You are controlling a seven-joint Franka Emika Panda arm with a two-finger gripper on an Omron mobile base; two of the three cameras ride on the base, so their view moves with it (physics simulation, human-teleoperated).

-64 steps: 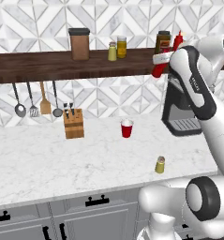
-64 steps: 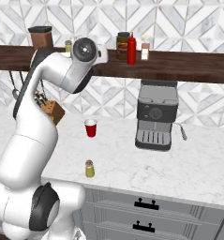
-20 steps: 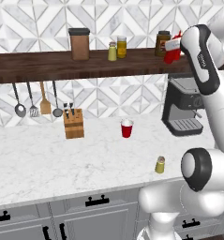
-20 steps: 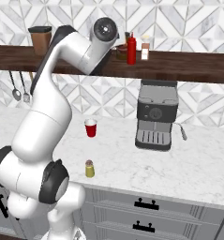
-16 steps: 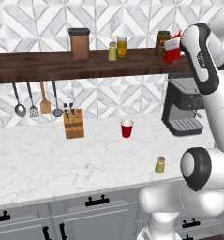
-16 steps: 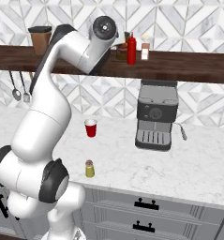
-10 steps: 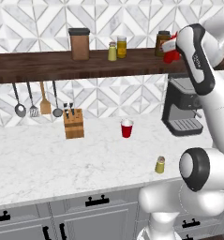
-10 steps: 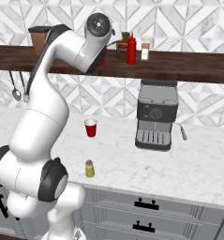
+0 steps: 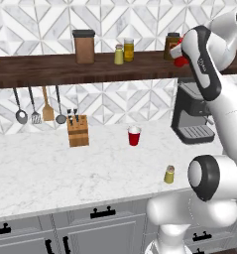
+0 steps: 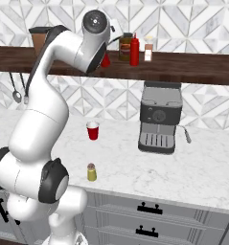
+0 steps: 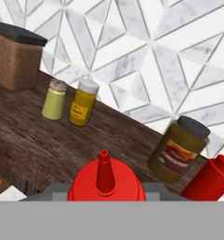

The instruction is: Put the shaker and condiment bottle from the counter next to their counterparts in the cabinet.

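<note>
My gripper (image 9: 180,55) is shut on a red condiment bottle (image 11: 106,180), holding it at the front edge of the dark wooden cabinet shelf (image 11: 48,140). Its nozzle points up in the hand view. The matching red bottle (image 10: 134,50) stands on the shelf just right of the held one, beside a brown jar with a dark lid (image 11: 179,150). Further left on the shelf stand the matching yellow-green shaker (image 11: 54,99) and a yellow jar (image 11: 83,102). The other shaker (image 9: 169,174) stands alone near the front of the marble counter (image 9: 50,168).
A red cup (image 9: 134,135), a knife block (image 9: 78,131) and a coffee machine (image 10: 158,117) stand on the counter. A tall brown canister (image 9: 83,47) is at the shelf's left. Utensils (image 9: 35,104) hang under the shelf. Bare plank lies between the yellow jar and the brown jar.
The arm has moved the red bottle a little closer to the shelf. Over the last second the hand drifted slightly left along the shelf front.
</note>
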